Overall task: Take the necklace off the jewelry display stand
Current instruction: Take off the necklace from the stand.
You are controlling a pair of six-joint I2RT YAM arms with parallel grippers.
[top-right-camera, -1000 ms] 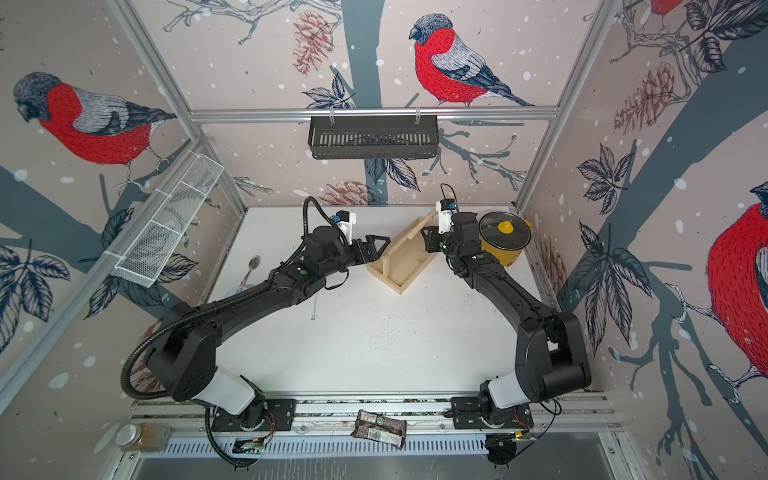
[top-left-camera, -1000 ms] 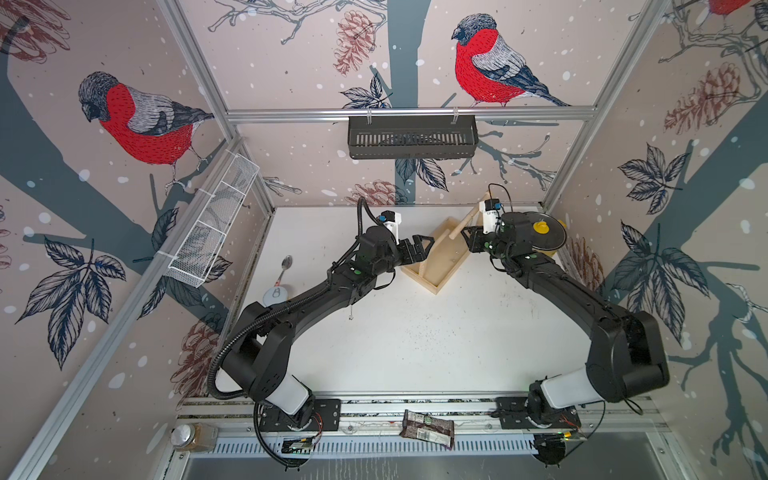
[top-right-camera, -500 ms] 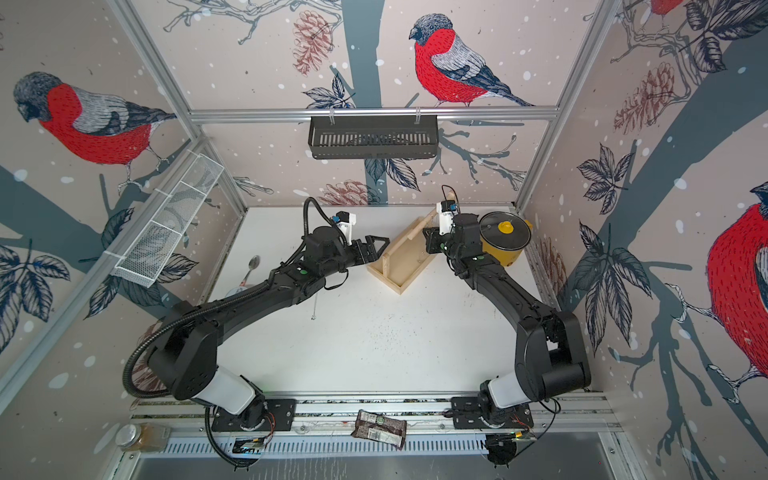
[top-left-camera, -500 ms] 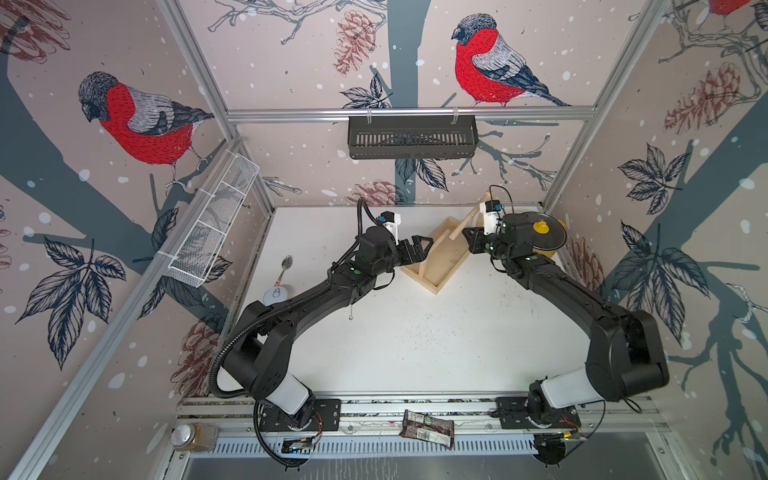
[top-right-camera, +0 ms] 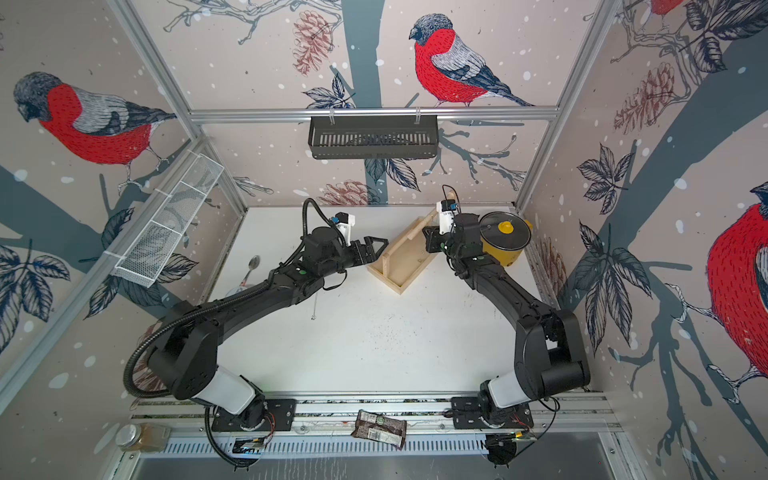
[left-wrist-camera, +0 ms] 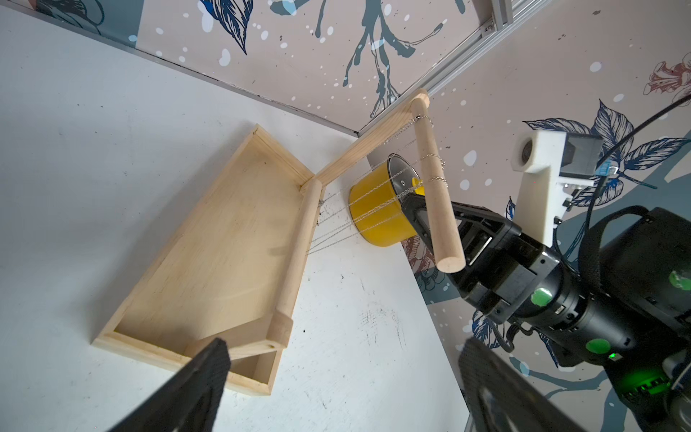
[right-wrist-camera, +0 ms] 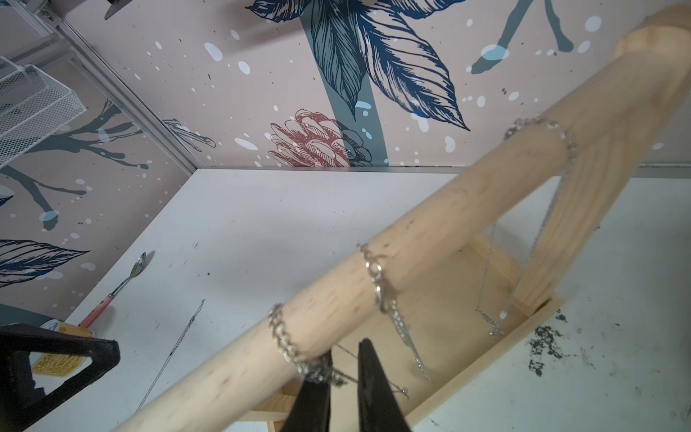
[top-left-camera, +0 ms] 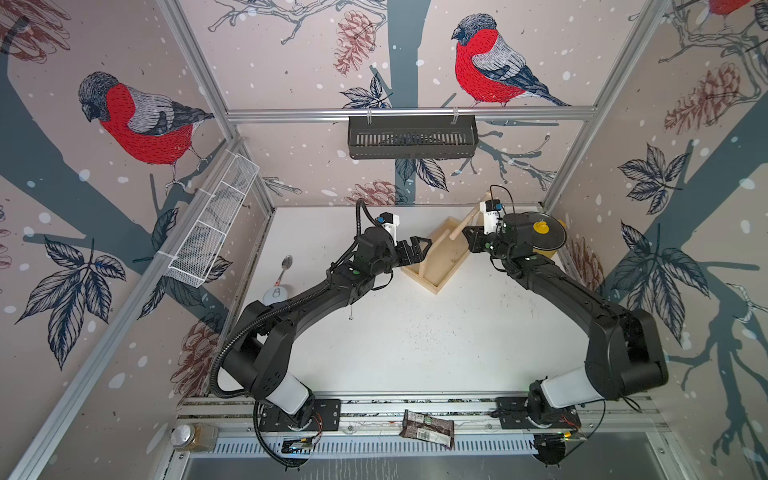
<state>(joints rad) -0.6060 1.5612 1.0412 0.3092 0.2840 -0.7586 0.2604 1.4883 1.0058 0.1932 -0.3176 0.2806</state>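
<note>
One white table (top-left-camera: 415,340) is carrying everything, and two black arms are reaching across it from the near rail. The left arm (top-left-camera: 316,295) is stretching long toward the far side. The right arm (top-left-camera: 582,299) is folding at its elbow by the right wall, forearm angling inward.

One jewelry display stand (top-left-camera: 438,266), pale wood, is sitting slantwise near the middle of the table's far side, between the two grippers. One yellow pot (top-right-camera: 503,255) is standing just beside it, behind the right wrist.

The left gripper (top-left-camera: 417,249) is hanging just beside the stand's tray, jaws spread wide and holding nothing. The right gripper (right-wrist-camera: 342,374) is poking up under the free end of the crossbar (right-wrist-camera: 430,224), jaws drawn nearly together with a slim gap showing.

Three necklaces (right-wrist-camera: 375,275) are looping over that crossbar, spaced along it. The end necklace (right-wrist-camera: 280,336), chunky-linked and nearest the bar's free end, is bunching against one fingertip (right-wrist-camera: 312,396) while its fine strand is crossing the gap. Whether it is being pinched I cannot tell.

One spoon (top-left-camera: 286,262) is lying near the table's left edge. One loose chain (right-wrist-camera: 175,344) is lying flat on the table, well apart from the stand.
</note>
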